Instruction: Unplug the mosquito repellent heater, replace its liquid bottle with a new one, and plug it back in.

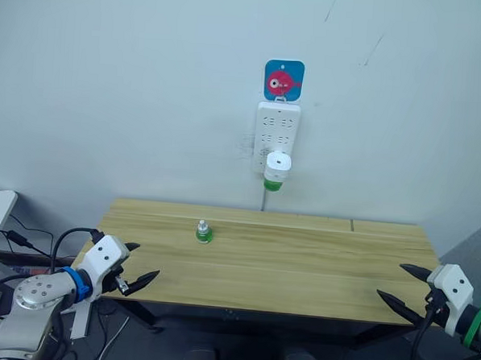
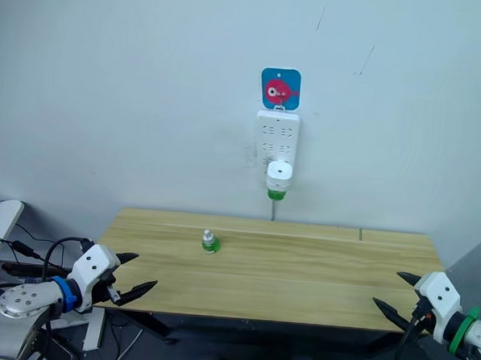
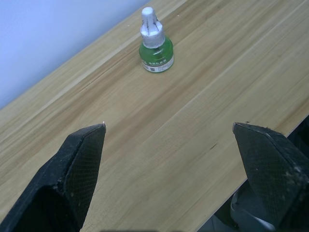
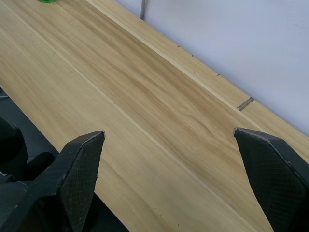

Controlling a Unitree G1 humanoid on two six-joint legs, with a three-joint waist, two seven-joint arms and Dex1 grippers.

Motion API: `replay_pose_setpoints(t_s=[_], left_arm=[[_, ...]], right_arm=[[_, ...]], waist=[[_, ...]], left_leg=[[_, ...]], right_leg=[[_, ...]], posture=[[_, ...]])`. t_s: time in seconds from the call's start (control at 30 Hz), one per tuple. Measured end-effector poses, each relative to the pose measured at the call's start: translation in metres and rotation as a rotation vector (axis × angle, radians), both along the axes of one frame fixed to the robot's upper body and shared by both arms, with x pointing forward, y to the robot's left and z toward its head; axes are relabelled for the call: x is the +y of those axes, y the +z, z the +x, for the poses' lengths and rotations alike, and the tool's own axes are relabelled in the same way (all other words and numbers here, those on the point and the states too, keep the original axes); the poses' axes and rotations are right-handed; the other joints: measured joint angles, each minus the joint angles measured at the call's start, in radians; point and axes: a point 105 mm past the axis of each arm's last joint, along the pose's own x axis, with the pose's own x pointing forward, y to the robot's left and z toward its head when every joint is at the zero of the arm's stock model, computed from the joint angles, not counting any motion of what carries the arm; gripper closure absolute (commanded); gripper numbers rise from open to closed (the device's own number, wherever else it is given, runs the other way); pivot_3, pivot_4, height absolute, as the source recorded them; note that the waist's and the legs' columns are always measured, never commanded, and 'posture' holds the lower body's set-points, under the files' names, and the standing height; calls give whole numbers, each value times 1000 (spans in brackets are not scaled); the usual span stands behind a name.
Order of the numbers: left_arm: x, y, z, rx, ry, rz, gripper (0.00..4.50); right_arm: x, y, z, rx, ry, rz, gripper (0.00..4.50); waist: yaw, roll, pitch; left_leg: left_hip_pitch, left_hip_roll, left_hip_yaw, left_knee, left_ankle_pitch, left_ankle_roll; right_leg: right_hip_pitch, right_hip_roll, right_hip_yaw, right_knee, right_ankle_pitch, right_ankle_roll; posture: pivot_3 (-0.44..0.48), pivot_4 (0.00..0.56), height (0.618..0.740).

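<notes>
The small white rounded plastic mosquito repellent heater point(image 1: 278, 163) sat plugged into a lower socket of the long white power strip point(image 1: 277, 132) hanging on the pale wall beyond the far edge of the light wooden table point(image 1: 300, 272), a green bottle point(image 1: 272, 183) hanging beneath it; a spare small green liquid bottle with a white cap point(image 1: 203, 233) stood upright on the table, left of centre and toward the far side; the left gripper point(image 1: 135, 265) hovered at the near left corner with its black fingers spread wide and empty, and the right gripper point(image 1: 407, 289) hung off the near right edge, likewise spread and holding nothing. Nothing of the task looked begun. The strip appeared to hang from a single hook under a blue square sticker with a pink fish point(image 1: 284, 80), so an angled pull could probably drag the whole strip off; the heater's rounded shell might slip between the narrow fingertips; a careless left reach could topple the spare bottle.
</notes>
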Motion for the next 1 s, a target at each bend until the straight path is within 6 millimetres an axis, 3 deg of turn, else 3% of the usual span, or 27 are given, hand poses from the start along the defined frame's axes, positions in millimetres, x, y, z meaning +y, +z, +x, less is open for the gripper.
replay_pose_setpoints(t_s=[0.73, 1.0], left_arm=[[1, -7, -5, 76, -14, -114, 0], [11, 4, -1, 22, 51, -161, 0]], right_arm=[[1, -3, -3, -8, -11, 11, 35], [12, 0, -4, -16, -8, 24, 35]], waist=[[0, 4, -3], [0, 5, 1]], left_leg=[[0, 0, 0, 0, 0, 0], [0, 1, 0, 0, 0, 0]], right_leg=[[0, 0, 0, 0, 0, 0], [0, 0, 0, 0, 0, 0]], posture=[[122, 40, 740], [104, 91, 740]])
